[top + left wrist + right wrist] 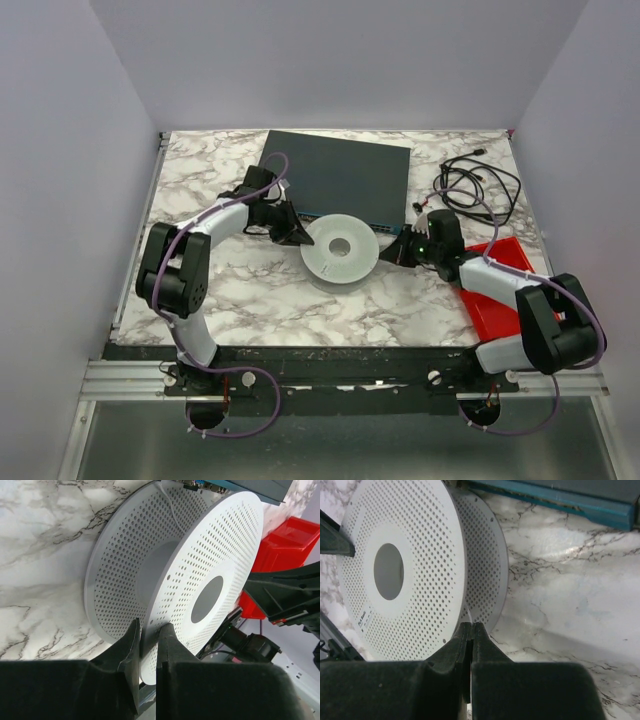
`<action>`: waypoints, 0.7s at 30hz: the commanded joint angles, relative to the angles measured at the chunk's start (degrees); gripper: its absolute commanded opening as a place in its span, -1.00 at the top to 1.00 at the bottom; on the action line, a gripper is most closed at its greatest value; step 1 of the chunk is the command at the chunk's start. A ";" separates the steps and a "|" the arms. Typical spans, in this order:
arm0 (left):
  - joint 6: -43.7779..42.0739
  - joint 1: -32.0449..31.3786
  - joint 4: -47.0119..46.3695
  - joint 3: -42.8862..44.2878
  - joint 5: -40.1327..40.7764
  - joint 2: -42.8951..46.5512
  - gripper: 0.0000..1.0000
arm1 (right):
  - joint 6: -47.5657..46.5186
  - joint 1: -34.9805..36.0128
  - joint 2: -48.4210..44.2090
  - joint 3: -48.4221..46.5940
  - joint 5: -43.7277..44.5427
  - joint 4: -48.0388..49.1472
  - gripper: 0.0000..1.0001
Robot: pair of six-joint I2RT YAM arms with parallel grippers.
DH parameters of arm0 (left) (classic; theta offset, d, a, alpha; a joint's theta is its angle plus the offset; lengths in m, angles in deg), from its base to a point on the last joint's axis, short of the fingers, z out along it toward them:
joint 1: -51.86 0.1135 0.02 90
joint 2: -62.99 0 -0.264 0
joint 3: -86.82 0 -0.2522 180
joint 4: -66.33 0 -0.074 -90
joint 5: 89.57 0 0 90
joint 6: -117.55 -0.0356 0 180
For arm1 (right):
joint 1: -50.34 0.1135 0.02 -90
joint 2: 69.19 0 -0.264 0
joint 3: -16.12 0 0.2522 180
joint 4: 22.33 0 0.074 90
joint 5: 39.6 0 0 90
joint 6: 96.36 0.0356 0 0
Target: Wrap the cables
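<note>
The spool (340, 249) sits mid-desk (250, 290), just in front of the blue box (345, 175) at the far edge. My left hand (299, 236) is nearly closed, pinching the spool's left rim, I reckon to keep it steady. The right hand (387, 252) is squeezed fully together at the right rim, and I can't tell if it's got the wire. The thin white wire (169, 505) drops into the groove on the far side, by the box.

Left gripper (149, 628) sat at left edge of the spool (330, 264), jaws pinching its flange rim. Right gripper (471, 625) at the spool's right edge, jaws pressed together. Both arms angled inward.
</note>
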 commanded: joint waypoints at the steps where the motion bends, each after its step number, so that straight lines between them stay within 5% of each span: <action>1: 4.58 1.44 0.60 -7.36 21.59 1.33 1.00 | 4.15 -0.46 2.74 3.19 -4.79 5.18 0.99; 21: 23.31 -4.42 -10.47 -20.27 22.79 9.89 1.00 | 24.78 2.93 18.23 7.81 -9.61 31.90 0.99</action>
